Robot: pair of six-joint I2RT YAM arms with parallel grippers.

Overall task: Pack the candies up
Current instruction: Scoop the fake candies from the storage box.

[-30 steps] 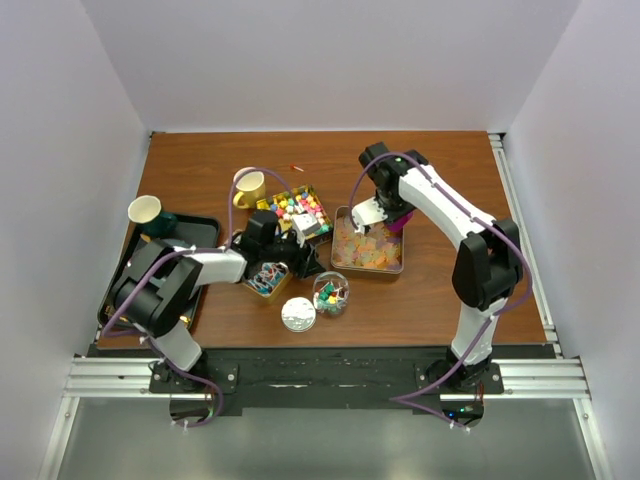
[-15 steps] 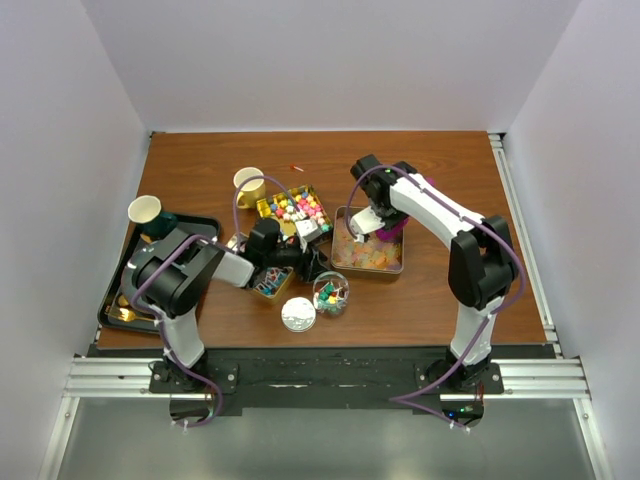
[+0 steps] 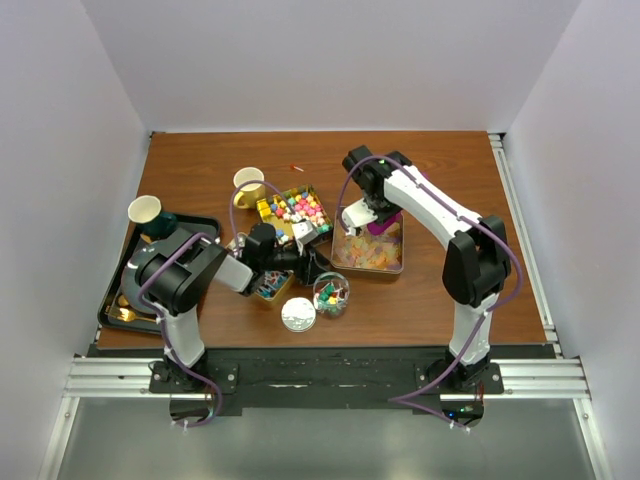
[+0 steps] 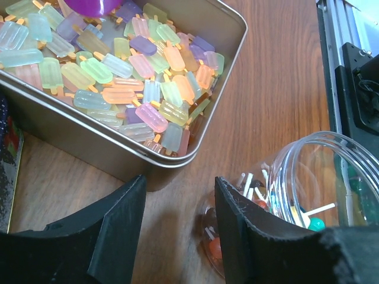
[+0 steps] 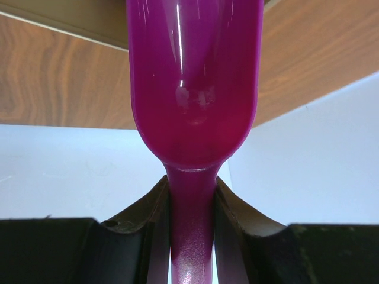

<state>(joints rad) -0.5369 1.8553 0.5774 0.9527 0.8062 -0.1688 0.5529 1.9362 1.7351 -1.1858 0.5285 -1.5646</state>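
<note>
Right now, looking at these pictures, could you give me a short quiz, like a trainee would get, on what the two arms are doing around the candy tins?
1. True or false: the right gripper is closed on the handle of the glossy purple plastic scoop.
2. What fills the rectangular metal tin in the left wrist view? A. dark chocolate squares. B. pale translucent popsicle-shaped candies. C. silver coins.
3. Fill the blank: the left gripper, near the clear round jar, is ____ and holds nothing.
Key: 1 true; 2 B; 3 open.
</note>
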